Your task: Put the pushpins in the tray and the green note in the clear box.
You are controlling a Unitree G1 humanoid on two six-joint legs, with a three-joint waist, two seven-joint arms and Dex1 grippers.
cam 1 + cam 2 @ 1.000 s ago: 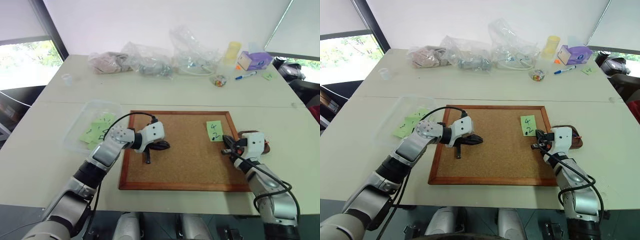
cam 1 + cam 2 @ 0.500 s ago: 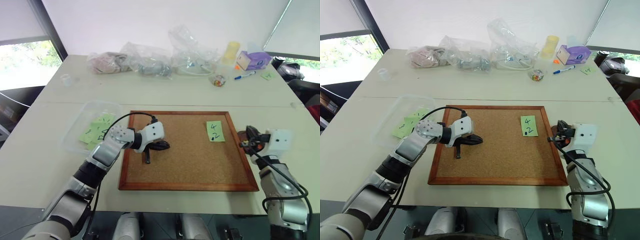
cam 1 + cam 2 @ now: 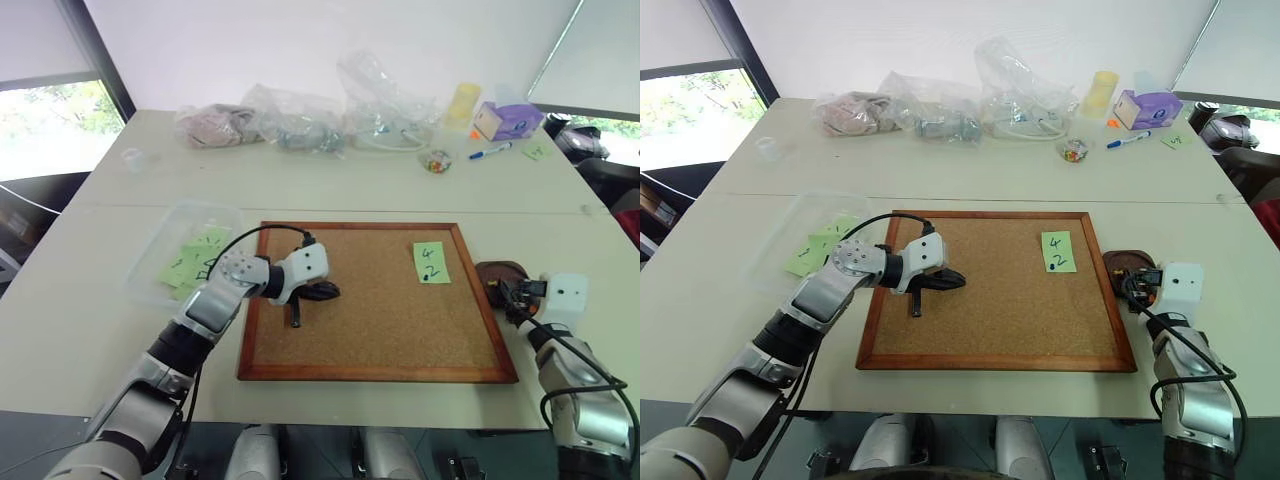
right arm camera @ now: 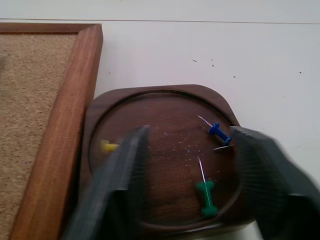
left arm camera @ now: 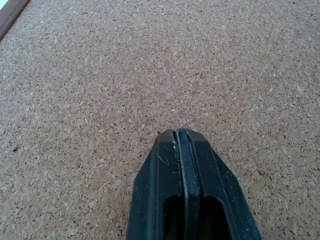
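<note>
Since the earlier frames, the right gripper [image 3: 1137,287] has swung off the right frame of the cork board [image 3: 990,290] and now sits over the tray [image 4: 160,102], its two black fingers [image 4: 120,175] spread wide apart with nothing between them. One second ago those fingers were pinched together over the board's right edge, close to the green note [image 3: 1056,250]; the note itself has not shifted and remains pinned near the board's upper right corner, with a dark pushpin head at its lower edge. The left gripper [image 3: 325,292] has stayed where it was, over the left part of the cork board, its fingers pressed tightly together with nothing visible between them; the left wrist view shows their tips just above bare cork.

The tray lies on the white table [image 3: 400,190] just beside the cork board's right frame, right up against the wood. Inside it lie pushpins: a blue one [image 4: 220,133] and a green one [image 4: 206,192] on the side away from the board, and a yellow one [image 4: 109,146] on the side toward the board, partly hidden behind one finger.

The clear box [image 3: 180,250] rests on the table just off the cork board's left frame, with several green notes inside it.
</note>
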